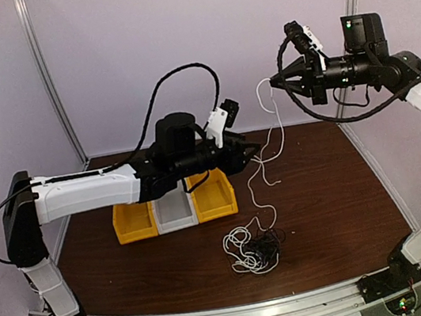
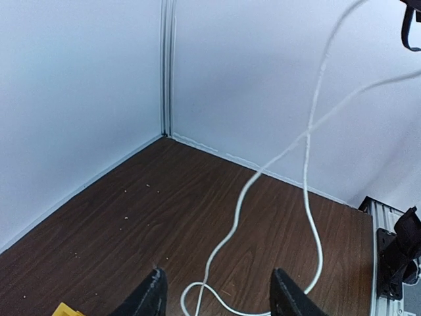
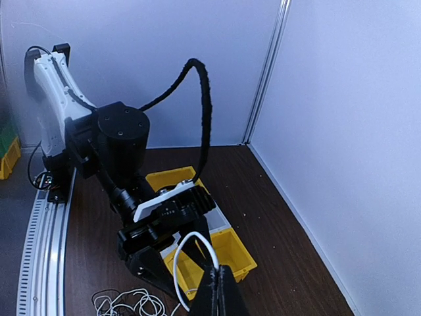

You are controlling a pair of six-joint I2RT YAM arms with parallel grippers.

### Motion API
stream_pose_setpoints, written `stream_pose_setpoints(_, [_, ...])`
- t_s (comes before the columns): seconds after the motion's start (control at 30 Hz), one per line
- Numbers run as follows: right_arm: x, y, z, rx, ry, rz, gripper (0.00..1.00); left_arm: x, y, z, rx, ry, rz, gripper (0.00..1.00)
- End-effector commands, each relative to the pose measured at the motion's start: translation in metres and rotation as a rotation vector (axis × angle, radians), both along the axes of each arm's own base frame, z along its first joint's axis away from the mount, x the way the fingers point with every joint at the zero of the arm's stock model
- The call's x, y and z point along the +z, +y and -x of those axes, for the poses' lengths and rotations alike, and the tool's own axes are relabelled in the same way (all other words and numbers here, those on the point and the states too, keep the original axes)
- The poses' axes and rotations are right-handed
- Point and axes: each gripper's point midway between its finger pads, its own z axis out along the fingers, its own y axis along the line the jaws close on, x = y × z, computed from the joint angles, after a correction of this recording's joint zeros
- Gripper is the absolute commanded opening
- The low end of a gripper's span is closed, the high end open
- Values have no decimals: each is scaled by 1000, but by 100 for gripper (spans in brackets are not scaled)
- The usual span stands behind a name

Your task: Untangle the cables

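Observation:
A white cable (image 1: 281, 127) hangs from my right gripper (image 1: 272, 80), which is raised high at the back right, down to a tangle of white and black cables (image 1: 254, 249) on the table. In the right wrist view the right gripper (image 3: 219, 273) is shut on a loop of the white cable (image 3: 191, 234). My left gripper (image 1: 253, 151) is open at mid-height, just left of the hanging cable. In the left wrist view the white cable (image 2: 237, 213) runs in front of the open left gripper (image 2: 217, 296), and I cannot tell if it lies between the jaws.
Three small bins stand in a row under the left arm: yellow (image 1: 134, 222), grey (image 1: 175, 212), yellow (image 1: 214, 197). White walls close the back and sides. The left arm (image 3: 164, 210) sits above and to the left of the right gripper in the right wrist view.

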Motion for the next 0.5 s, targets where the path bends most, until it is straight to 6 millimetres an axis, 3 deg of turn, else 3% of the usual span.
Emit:
stream_pose_setpoints(0.0, [2,-1,16,43,-4,-6,0,1,2,-17,-70,10,20,54])
stream_pose_setpoints(0.23, [-1,2,16,57,6,-8,0,-17,-17,-6,-234,2,-33,57])
stream_pose_setpoints(0.47, [-2,3,16,64,10,-6,0,-39,-26,-21,-193,-4,-41,56])
